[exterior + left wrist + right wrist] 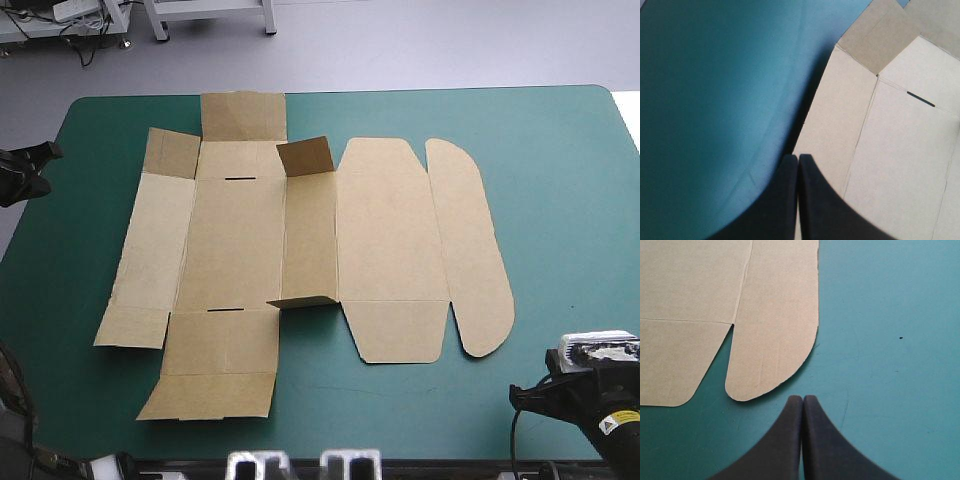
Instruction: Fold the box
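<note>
At the table's left edge we are finding the left gripper (42, 155), hanging well apart from the box (250, 240). In its own wrist view the left gripper (798, 158) is showing its black fingers pressed together into one pointed arch, clenched on nothing. The teal-green cover (715, 100) is lying to one side of it, and the left wall panel of the box (900, 150) is reaching ahead of the tip.

Moving rightward, we are looking at the box lying spread as a cut brown sheet across the middle of the teal-green cover (560, 150), almost wholly flat. Two dark slots (240, 180) are cutting its base panel, one toward the far end and one toward the near end. Just right of the base, a small flap (307, 157) is standing up at the far end of the inner wall panel. The near end of that panel seems to be tilting up a little, though we cannot tell how far. Further right the broad lid panel (390, 230) is lying flat, and beside it the long rounded flap (470, 250) is forming the sheet's right edge.

Near the table's near right corner the right gripper (517, 392) is hovering over bare cover, apart from the box. In its wrist view the right gripper (803, 398) is showing both fingers meeting in one arch, clamped on nothing. The rounded flap's end (775, 350) is lying near, ahead of the tips and not touching them.
</note>
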`<action>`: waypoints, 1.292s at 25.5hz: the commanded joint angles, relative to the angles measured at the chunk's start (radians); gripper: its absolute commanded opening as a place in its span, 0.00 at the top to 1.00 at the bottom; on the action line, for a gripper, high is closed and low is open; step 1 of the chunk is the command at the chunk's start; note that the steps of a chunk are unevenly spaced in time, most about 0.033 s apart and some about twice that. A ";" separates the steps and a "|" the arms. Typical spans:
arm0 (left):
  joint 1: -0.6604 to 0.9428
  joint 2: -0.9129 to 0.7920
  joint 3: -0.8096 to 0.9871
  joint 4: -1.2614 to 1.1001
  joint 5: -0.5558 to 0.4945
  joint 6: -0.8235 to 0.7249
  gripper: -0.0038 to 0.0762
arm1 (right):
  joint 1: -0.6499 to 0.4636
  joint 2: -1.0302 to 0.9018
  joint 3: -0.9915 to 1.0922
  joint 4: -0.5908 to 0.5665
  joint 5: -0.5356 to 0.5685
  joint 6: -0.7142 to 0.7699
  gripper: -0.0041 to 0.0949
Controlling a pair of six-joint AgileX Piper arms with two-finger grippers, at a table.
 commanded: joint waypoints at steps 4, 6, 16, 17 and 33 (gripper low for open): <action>-0.001 0.000 -0.033 -0.033 0.046 -0.018 0.76 | 0.002 0.010 -0.027 0.010 -0.061 -0.005 0.98; -0.001 0.001 -0.014 -0.009 0.046 -0.007 0.59 | 0.002 0.010 -0.027 0.010 -0.061 -0.005 0.98; -0.001 0.050 0.288 -0.039 0.030 0.141 0.41 | 0.002 0.010 -0.027 0.010 -0.061 -0.005 0.98; -0.001 0.057 0.325 -0.073 0.023 0.180 0.41 | 0.002 0.010 -0.027 0.010 -0.061 -0.005 0.98; -0.004 0.179 0.459 -0.293 -0.010 0.410 0.41 | 0.002 0.010 -0.027 0.010 -0.061 -0.005 0.98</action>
